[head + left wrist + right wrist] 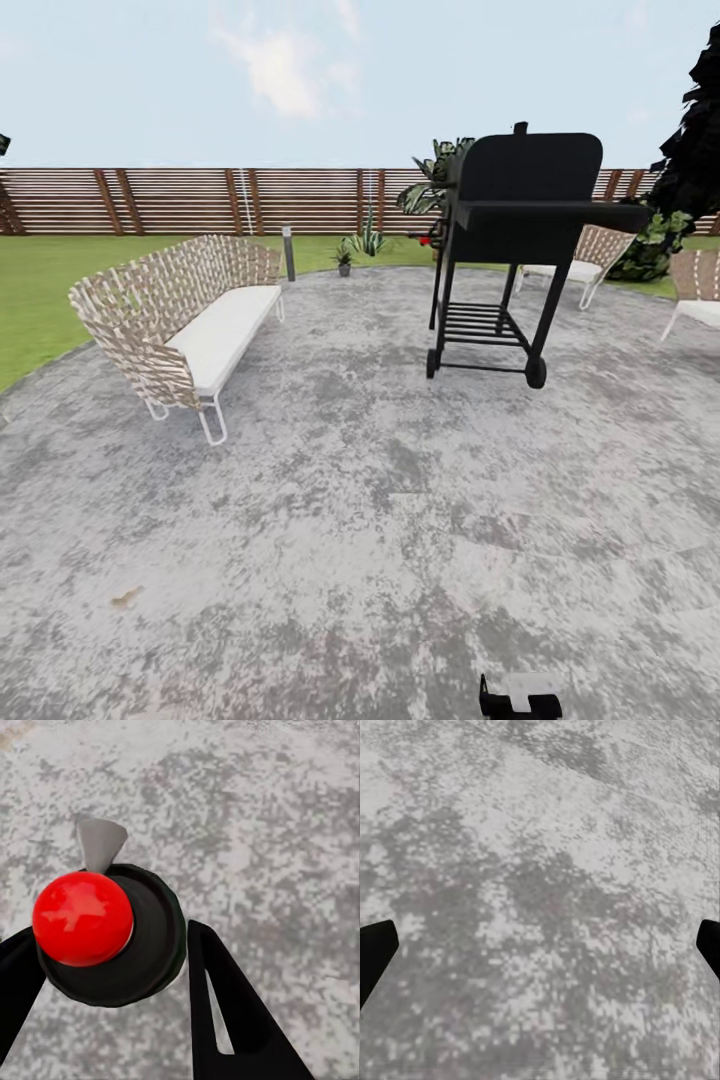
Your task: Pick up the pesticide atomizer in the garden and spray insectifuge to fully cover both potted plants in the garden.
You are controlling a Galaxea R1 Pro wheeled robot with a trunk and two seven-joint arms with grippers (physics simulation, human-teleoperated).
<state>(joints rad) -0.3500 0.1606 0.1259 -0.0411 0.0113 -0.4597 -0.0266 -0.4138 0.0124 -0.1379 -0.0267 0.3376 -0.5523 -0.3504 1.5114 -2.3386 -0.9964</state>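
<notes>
left claw (112, 975) clamped on round black, red-capped atomizer (105, 934), right claw (540, 945) apart over mottled grey paving (547, 832)

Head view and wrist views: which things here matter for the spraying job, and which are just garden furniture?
Job:
- atomizer, in the left end effector
- small potted plant near the fence, probably a target
- right end effector, open over the paving

Lying about:
- woven bench
- black grill
- chair
- spiky agave
</notes>
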